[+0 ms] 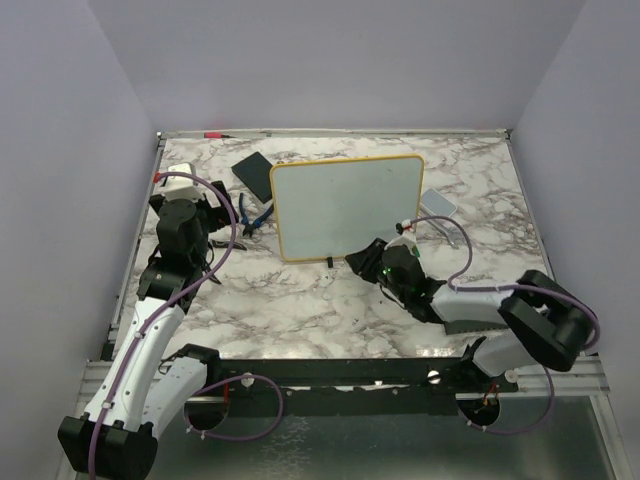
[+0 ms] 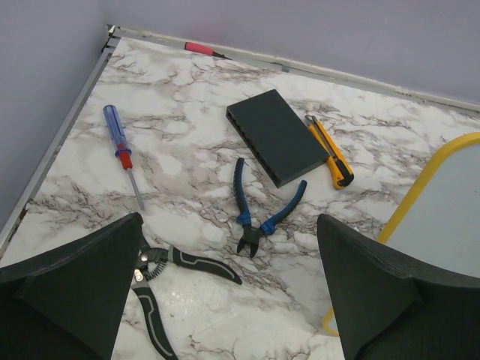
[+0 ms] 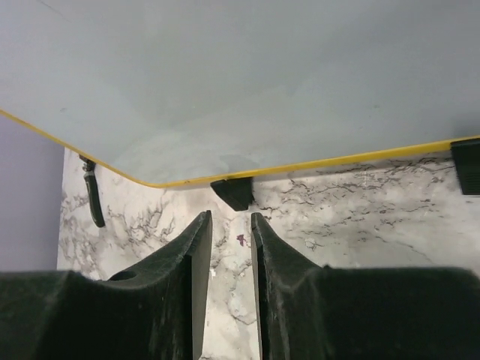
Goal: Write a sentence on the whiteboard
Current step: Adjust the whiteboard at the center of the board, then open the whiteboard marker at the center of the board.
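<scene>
The whiteboard [image 1: 345, 205] stands upright mid-table in its yellow frame; its face [image 3: 262, 75] is blank, and no sentence is in view on it. In the left wrist view its yellow corner [image 2: 424, 184] shows at the right. My right gripper [image 1: 358, 258] moves low above the table just in front of the board's lower edge. Its jaws [image 3: 231, 225] stand narrowly open with only marble between them, pointing at a black foot [image 3: 234, 191] of the board. A second foot [image 3: 466, 165] is off to the right. My left gripper [image 2: 229, 225] hovers wide open and empty over tools left of the board.
Left of the board lie a black box [image 2: 276, 135], a yellow utility knife [image 2: 330, 154], blue cutters [image 2: 259, 217], a blue-handled screwdriver [image 2: 120, 146] and black pliers [image 2: 161, 277]. A red pen [image 2: 199, 49] rests at the back edge. A small white-blue block [image 1: 438, 202] sits right of the board.
</scene>
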Controlling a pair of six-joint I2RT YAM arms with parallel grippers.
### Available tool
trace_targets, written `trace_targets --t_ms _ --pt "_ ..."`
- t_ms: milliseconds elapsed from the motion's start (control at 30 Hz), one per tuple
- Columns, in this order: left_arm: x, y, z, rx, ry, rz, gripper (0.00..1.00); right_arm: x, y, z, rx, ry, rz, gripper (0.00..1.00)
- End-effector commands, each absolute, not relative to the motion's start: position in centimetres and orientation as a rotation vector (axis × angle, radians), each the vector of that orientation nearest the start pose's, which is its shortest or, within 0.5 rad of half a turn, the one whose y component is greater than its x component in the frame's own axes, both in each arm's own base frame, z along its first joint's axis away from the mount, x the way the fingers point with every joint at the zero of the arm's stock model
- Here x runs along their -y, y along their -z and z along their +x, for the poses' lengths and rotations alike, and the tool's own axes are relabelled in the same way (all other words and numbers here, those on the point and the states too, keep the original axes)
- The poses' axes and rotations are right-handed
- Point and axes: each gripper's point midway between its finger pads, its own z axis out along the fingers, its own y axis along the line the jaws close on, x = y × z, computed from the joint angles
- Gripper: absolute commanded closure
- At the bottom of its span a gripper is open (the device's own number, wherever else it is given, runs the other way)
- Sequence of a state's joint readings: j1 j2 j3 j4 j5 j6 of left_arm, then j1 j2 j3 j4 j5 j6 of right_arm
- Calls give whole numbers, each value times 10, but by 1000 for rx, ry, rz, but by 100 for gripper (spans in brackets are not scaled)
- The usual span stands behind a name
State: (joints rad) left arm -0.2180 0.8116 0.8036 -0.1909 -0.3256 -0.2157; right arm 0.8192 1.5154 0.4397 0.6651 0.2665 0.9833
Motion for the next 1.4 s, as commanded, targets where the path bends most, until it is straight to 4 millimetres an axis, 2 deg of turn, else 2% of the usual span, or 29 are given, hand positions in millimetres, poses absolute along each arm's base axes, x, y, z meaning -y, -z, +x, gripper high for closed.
trace_targets --t_ms 0,167,233,367,500,900,1200,1367 --pt "25 -268 314 -1763 41 -190 1 -238 -74 273 -2051 -667 319 66" --pt "29 -266 316 -1768 57 -176 1 -197 -87 256 -2075 -503 278 53" --pt "31 -265 316 -1772 65 -170 1 -178 -85 250 -2117 -430 276 50" --pt "33 -265 317 -1774 75 -162 1 -135 -74 249 -2220 -371 355 50" --pt "33 -265 317 -1773 77 -162 1 -108 -72 255 -2243 -353 425 50" --pt "34 -265 317 -1770 81 -158 1 -73 -52 267 -2336 -282 517 51" --pt "36 -264 317 -1774 90 -152 1 -65 -39 261 -2415 -190 479 57" --pt "37 -264 317 -1774 94 -150 1 -67 -37 263 -2424 -192 459 59"
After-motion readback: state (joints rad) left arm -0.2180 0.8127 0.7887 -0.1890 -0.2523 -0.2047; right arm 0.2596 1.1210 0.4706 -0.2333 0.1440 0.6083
